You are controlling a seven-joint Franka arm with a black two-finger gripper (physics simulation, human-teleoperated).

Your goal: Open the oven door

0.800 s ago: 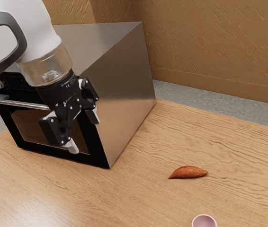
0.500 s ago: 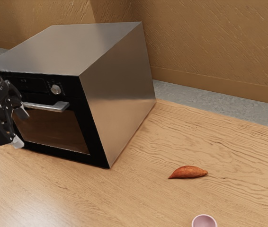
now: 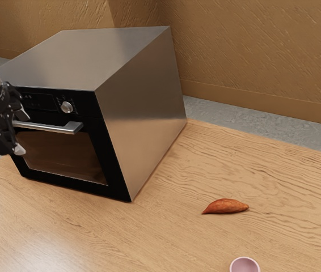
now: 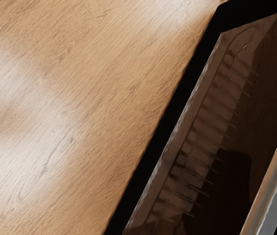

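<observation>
- Oven door (image 3: 64, 156): shut, at the exterior view's nine o'clock.
- Tool (image 3: 20, 133): fingers apart, near the handle (image 3: 50, 127), at the door's ten o'clock.
- Centre the handle between them, grip, then pull in a smooth arc.

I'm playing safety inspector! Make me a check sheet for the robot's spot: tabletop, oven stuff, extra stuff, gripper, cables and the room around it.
Surface: wooden table, with shiny light patches; spills: nothing seen.
Job's things: metal-sided oven on the table; its door looks shut, with a dark window and a bar handle; round knob above.
Clutter: orange-brown thing like a sweet potato beside the oven; pink round cup or bowl, partly out of the picture.
Gripper: open, fingers apart, near the handle's end at the exterior view's left.
Cables: nothing seen.
Surroundings: brown textured wall, grey floor.
</observation>
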